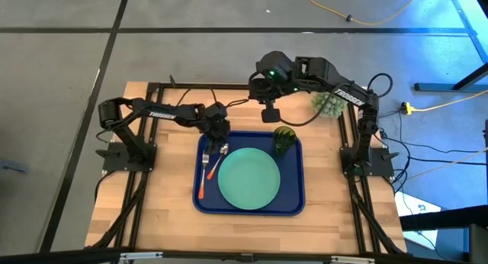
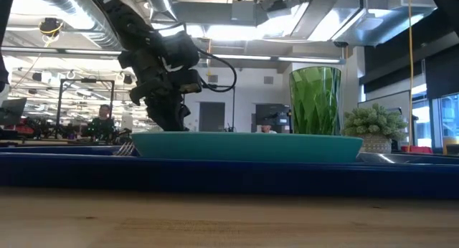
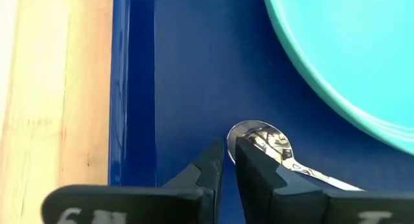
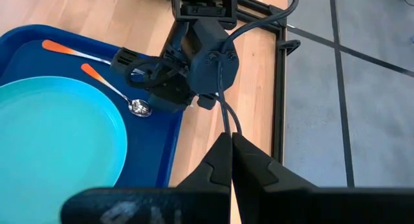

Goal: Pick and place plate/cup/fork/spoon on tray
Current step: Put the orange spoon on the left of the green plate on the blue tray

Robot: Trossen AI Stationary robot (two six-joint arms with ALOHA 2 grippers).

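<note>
The dark-blue tray [image 1: 297, 207] lies mid-table. On it are the mint-green plate [image 1: 248, 178], the dark-green cup [image 1: 284, 140] upright at the far right corner, the fork [image 1: 203, 176] and the spoon [image 1: 216, 162] side by side left of the plate. My left gripper [image 3: 229, 153] is low over the tray's far left corner, its fingers shut to a narrow slit beside the spoon's bowl [image 3: 262, 138]. My right gripper [image 4: 231, 143] is shut and empty, up above the tray's far edge [image 1: 268, 117]. My left gripper points down at the tray, and one finger [image 3: 255, 166] stands at the edge of the spoon's bowl [image 3: 240, 131]. The finger hides that spot, so I cannot tell whether it touches. The spoon lies flat on the tray floor.
A spiky pale-green ball plant [image 1: 329, 104] stands on the table at the far right, beyond the cup. Bare wood [image 1: 152, 203] lies left, right and on the near side of the tray. Black arm frames run along both sides of the table.
</note>
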